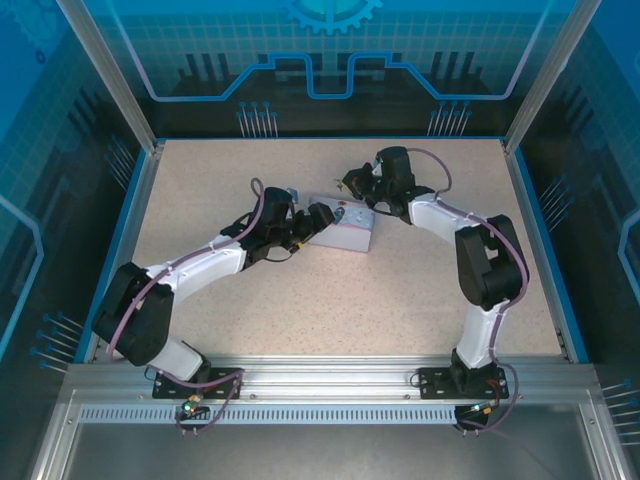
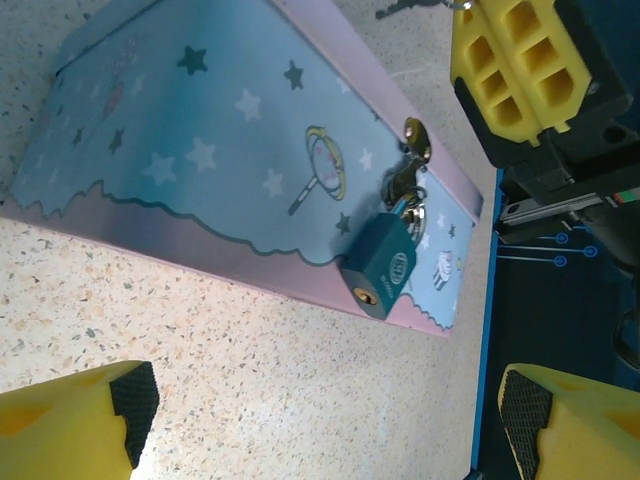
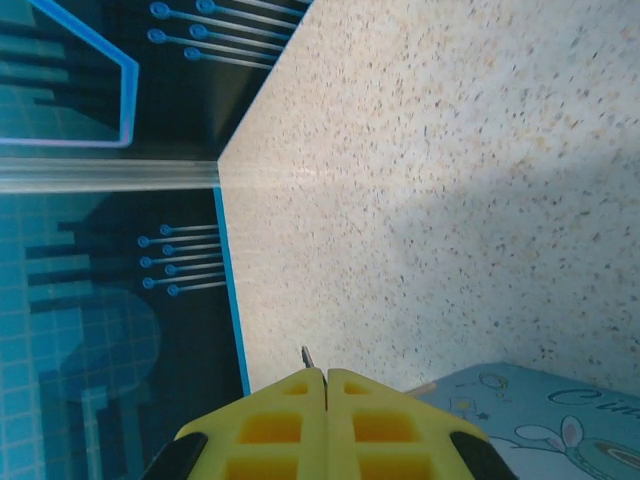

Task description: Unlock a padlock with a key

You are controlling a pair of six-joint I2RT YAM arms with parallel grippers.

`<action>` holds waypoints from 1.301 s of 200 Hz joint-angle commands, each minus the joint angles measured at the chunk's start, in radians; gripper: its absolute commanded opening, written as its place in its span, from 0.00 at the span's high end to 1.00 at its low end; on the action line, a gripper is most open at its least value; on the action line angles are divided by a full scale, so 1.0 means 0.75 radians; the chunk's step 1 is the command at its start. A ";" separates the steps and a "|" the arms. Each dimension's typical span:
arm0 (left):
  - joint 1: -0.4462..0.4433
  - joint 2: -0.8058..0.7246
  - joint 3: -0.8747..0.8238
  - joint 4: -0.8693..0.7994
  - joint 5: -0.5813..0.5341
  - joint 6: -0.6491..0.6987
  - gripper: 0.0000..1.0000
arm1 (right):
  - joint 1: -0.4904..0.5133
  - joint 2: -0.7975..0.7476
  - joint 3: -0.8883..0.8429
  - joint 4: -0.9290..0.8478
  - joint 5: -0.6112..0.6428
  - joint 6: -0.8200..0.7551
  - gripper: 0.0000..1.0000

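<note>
The left gripper (image 2: 320,430) gapes wide, the padlock (image 2: 382,262) hanging just ahead of it on the tin (image 2: 200,140), while the right gripper (image 3: 326,385) pinches the key (image 3: 306,357), its tip poking out in front.

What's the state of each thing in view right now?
left end effector: open, empty
right end effector: shut on key
key: tip poking out past the fingertips
tin: lid down
padlock: hanging on tin, shackle looks closed, keyhole empty
</note>
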 commanded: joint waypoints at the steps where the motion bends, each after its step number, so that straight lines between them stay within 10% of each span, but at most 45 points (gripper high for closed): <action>1: 0.010 0.029 0.029 0.057 0.044 0.005 0.09 | 0.030 0.009 0.041 -0.074 -0.055 -0.059 1.00; 138: -0.066 0.014 -0.171 0.300 0.035 -0.108 0.08 | 0.120 -0.145 -0.202 0.028 -0.048 -0.011 1.00; 260: -0.204 0.185 -0.331 0.890 -0.351 -0.110 0.06 | 0.175 -0.045 -0.075 -0.048 -0.080 -0.014 1.00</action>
